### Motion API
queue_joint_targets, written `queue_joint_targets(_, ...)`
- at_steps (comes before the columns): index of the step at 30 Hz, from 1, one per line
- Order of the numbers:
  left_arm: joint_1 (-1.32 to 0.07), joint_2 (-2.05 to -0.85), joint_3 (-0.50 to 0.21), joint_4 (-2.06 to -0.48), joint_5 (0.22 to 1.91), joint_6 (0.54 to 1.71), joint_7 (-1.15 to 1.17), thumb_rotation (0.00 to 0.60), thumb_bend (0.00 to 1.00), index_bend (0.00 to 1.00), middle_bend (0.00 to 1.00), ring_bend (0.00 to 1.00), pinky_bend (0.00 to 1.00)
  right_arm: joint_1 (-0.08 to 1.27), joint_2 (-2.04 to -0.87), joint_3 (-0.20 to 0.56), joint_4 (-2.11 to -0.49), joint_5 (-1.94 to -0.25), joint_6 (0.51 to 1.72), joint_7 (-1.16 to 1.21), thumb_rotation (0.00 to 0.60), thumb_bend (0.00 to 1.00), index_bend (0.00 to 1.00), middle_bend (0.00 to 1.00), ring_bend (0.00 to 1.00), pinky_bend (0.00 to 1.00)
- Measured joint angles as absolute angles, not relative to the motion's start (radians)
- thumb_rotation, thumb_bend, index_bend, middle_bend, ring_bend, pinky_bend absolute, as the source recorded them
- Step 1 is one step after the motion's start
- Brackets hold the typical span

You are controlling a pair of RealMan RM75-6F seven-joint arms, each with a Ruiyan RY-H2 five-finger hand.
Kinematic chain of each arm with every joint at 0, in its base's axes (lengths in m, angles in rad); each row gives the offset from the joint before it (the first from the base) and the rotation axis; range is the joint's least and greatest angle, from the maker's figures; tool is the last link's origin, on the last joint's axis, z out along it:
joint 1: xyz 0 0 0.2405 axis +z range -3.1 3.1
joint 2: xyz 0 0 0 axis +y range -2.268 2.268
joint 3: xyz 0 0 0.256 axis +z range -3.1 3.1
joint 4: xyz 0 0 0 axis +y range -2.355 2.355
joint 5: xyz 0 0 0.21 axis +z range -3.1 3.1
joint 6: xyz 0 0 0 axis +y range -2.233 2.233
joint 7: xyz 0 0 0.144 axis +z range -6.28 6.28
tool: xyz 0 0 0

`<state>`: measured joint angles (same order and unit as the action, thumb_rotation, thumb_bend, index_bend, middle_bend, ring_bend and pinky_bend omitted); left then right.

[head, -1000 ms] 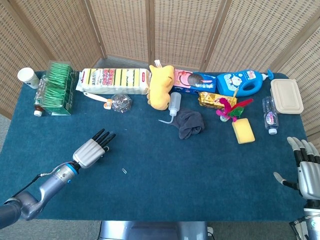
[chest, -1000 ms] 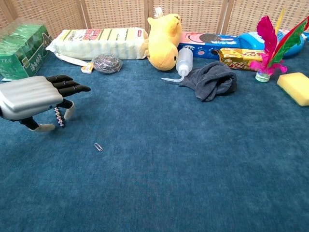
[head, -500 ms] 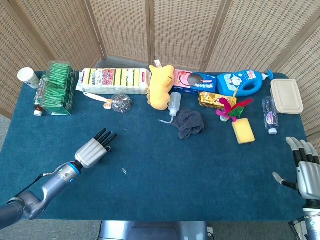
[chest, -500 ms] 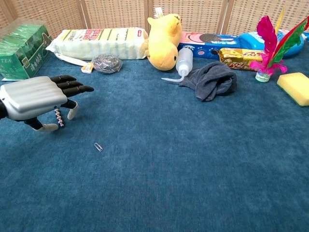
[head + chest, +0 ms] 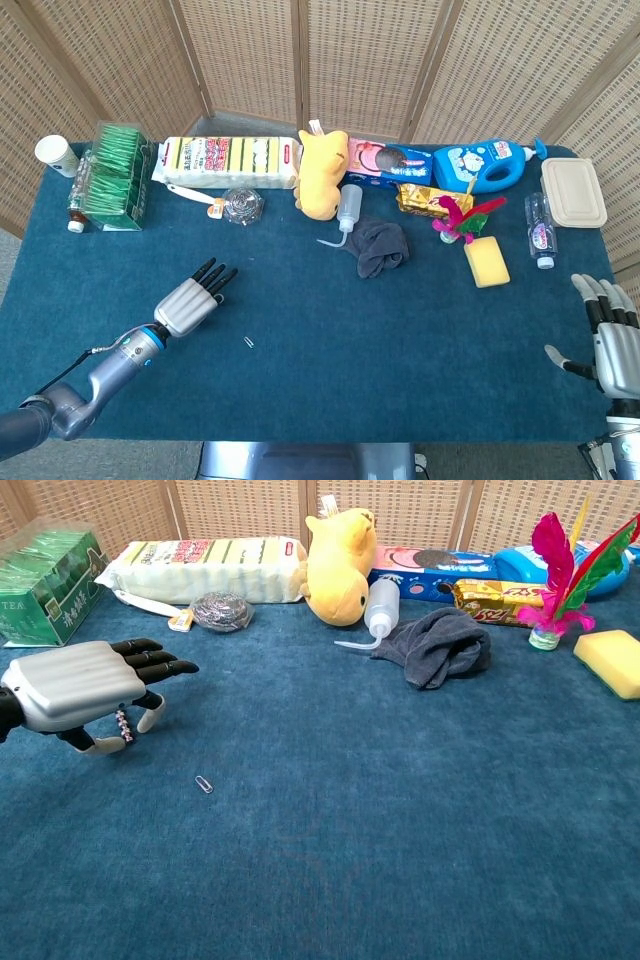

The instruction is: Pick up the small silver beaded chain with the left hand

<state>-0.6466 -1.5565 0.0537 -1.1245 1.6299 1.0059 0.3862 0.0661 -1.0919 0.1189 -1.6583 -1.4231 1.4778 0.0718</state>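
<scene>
**benchtop_bo:** Since the small silver beaded chain (image 5: 124,726) is still lying under the left hand (image 5: 85,687) on the blue tablecloth (image 5: 330,860), I'd call the grab itself not done yet. What's left, by my guess, is pinching it, then lifting it properly clear. From the chest view the bottom bead isn't off the cloth yet.

**wristcam_wes:** Agreed. The dark fingers (image 5: 160,664) are stretched almost straight forward, slightly apart, touching nothing. The chain lies on the cloth below the palm, right by the pale thumb (image 5: 150,713) curled underneath, and it doesn't look pinched there yet, though the exact contact is hidden. Head view doesn't show the chain at all, the hand covers it.

**benchtop_bo:** That paperclip (image 5: 204,784) just to its right is untouched. And the right hand (image 5: 612,335)?

**wristcam_wes:** Way over at the table's right edge, fingers spread, holding nothing. Only the head view shows it.
</scene>
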Motion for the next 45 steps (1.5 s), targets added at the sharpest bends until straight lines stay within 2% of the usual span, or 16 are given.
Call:
queue_joint_targets(8,-0.646,-1.553,0.052,-1.127,1.622,1.006,0.4,0.6,0.65,0.56,0.0,0.0,0.0,0.066,-1.089,0.117,-1.662,-1.426,1.477,0.079,0.6,0.17,0.0,0.0,0.0,0.0)
queue_joint_targets(19,-0.642,-1.547,0.049,-1.139,1.612,1.011,0.416,0.6,0.66,0.56,0.0,0.0,0.0,0.065,-1.083,0.117,-1.666,-1.427,1.478,0.091,0.6,0.17,0.0,0.0,0.0,0.0)
queue_joint_targets(45,-0.621,-1.398,0.014,-1.36,1.605,1.102,0.368,0.6,0.66,0.56,0.0,0.0,0.0,0.065,-1.082,0.117,-1.672,-1.428,1.481,0.087,0.6,0.17,0.0,0.0,0.0,0.0)
